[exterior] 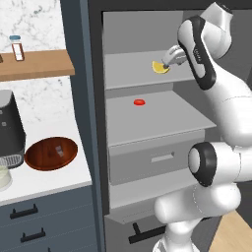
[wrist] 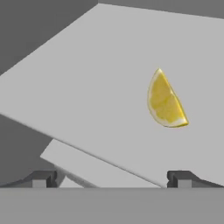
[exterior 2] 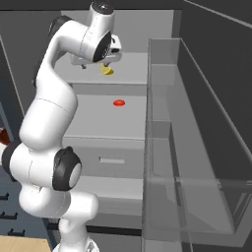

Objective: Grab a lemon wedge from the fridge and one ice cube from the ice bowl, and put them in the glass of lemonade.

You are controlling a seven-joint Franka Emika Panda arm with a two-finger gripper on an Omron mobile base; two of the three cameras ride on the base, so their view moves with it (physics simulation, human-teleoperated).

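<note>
The fridge (exterior: 93, 123) stands open, exposing light grey shelves and a drawer front. The lemon wedge (exterior: 159, 68) lies on the upper shelf (exterior: 128, 69), cut face up in the hand view, where it appears at about 2 o'clock from the frame centre (wrist: 165, 101). In the right base view the wedge (exterior 2: 107, 70) sits just below the hand, at 6 o'clock from it.

The gripper (exterior: 166, 64) is inside the fridge over the upper shelf, close beside the wedge. In the left base view the gripper lies at roughly 1 o'clock from the wedge. Its jaws are spread wide; the two dark fingertips (wrist: 43, 178) stand far apart at the bottom of the hand view, and nothing lies between them. The wedge is not touched by either fingertip in the hand view.

A small flat red item (exterior: 139, 102) rests on the middle shelf (exterior: 157, 118), at about 7 o'clock from the wedge in the left base view and well apart from it.

On the white counter (exterior: 44, 182) left of the fridge sits the ice bowl (exterior: 51, 153), reddish-brown and shallow, with a pale ice cube (exterior: 59, 150) inside it. The glass of lemonade (exterior: 4, 177) stands at the left frame edge, at 8 o'clock from the bowl. A dark appliance (exterior: 10, 129) stands behind the glass. A wooden wall shelf (exterior: 37, 65) above carries a small bottle (exterior: 17, 48).
</note>
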